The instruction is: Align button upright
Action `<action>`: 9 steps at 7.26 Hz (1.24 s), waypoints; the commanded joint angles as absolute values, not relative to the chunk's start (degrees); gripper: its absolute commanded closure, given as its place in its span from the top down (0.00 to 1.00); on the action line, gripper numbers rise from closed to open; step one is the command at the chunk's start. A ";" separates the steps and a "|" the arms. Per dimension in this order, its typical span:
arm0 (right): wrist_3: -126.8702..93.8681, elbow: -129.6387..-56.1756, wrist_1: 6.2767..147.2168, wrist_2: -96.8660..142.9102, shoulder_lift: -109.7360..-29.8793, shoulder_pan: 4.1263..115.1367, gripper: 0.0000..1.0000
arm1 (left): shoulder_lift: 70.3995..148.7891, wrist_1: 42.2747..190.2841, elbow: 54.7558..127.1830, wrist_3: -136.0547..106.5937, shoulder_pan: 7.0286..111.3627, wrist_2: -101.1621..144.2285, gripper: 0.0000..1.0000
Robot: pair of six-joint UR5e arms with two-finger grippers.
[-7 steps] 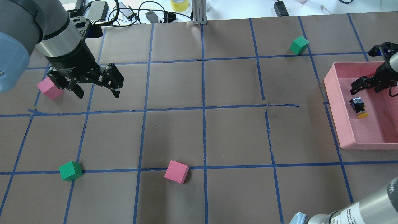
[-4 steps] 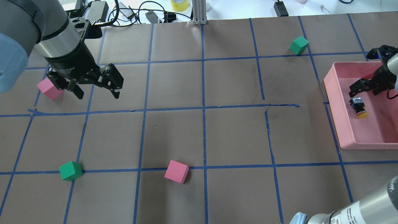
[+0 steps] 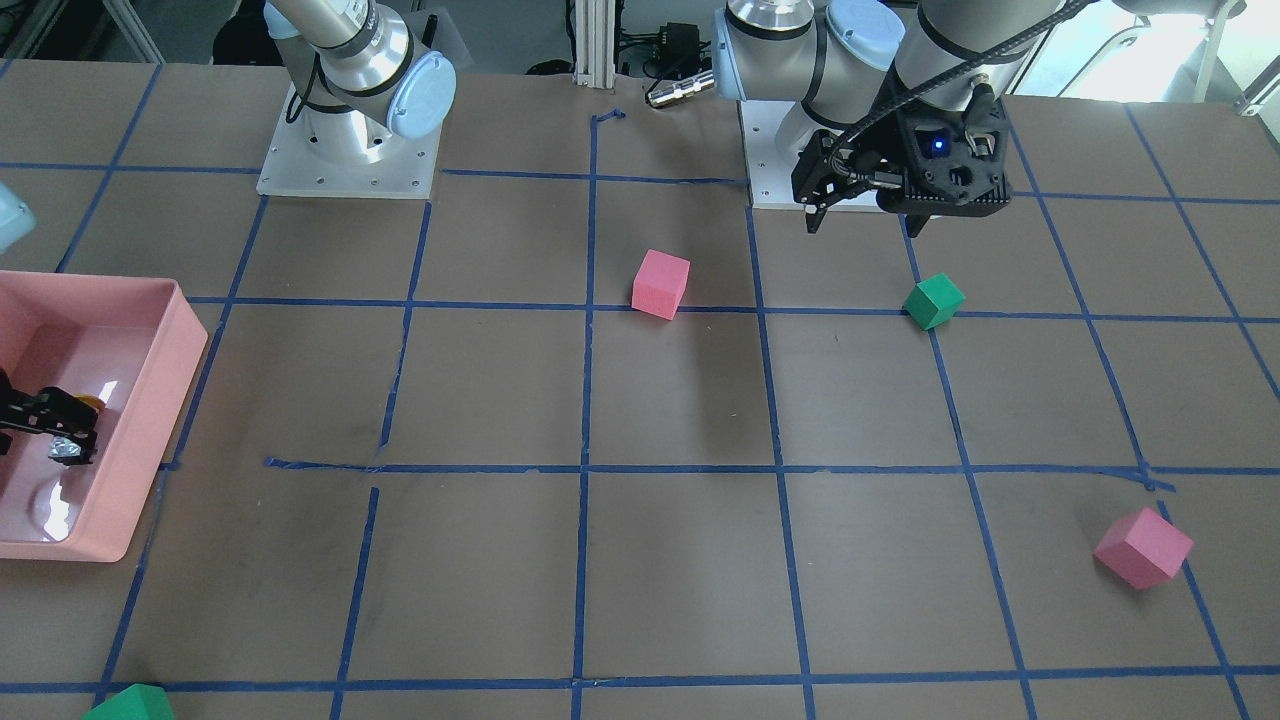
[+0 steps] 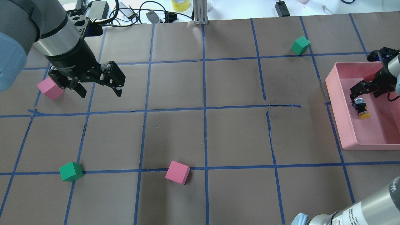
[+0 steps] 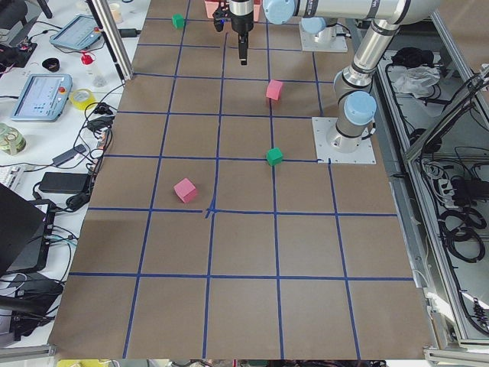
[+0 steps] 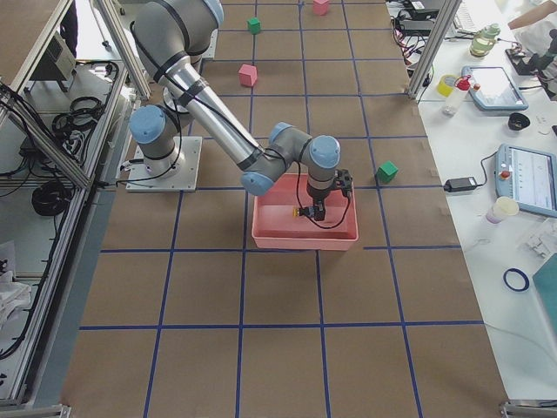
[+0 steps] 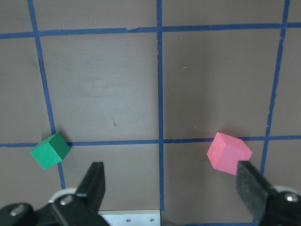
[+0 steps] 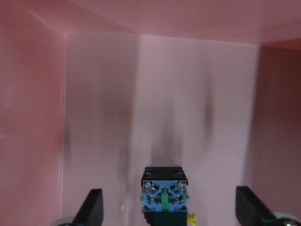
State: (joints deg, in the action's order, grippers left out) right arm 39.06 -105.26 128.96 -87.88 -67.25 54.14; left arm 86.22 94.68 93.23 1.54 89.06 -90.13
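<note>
Standing by the brown paper-covered table (image 4: 234,134) with its blue tape grid, I see the small push-button with a yellow mushroom cap and black body (image 4: 361,108) lying on its side on the floor of the shallow pink plastic tray (image 4: 339,107), at the robot's right end of the table. Its yellow cap points toward the robot's side. The wrist camera looks straight at its terminal end, which is blue with a green strip and small screws.

The right gripper (image 4: 363,93) is inside the tray just over that terminal end. Its fingers are spread wide, with the button between them and touching neither.

The left gripper (image 4: 100,92) hangs above the table far from the tray, fingers also spread apart and holding nothing, next to a pink foam cube (image 4: 50,88).

A green foam cube (image 4: 71,171), a second pink cube (image 4: 177,172) and a second green cube (image 4: 301,45) sit scattered on the grid.

White lettering (image 4: 67,67) on the left gripper's black body and a printed label (image 4: 353,212) on the right arm's silver tube are too small to read.
</note>
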 commanded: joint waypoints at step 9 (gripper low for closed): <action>38.41 -107.49 132.19 -89.38 -66.62 54.05 0.98 | 83.68 90.13 98.84 1.50 89.03 -89.56 1.00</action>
State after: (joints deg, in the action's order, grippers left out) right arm 38.48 -107.43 132.18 -89.01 -66.62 54.08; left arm 84.64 93.39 95.69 1.69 88.94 -89.75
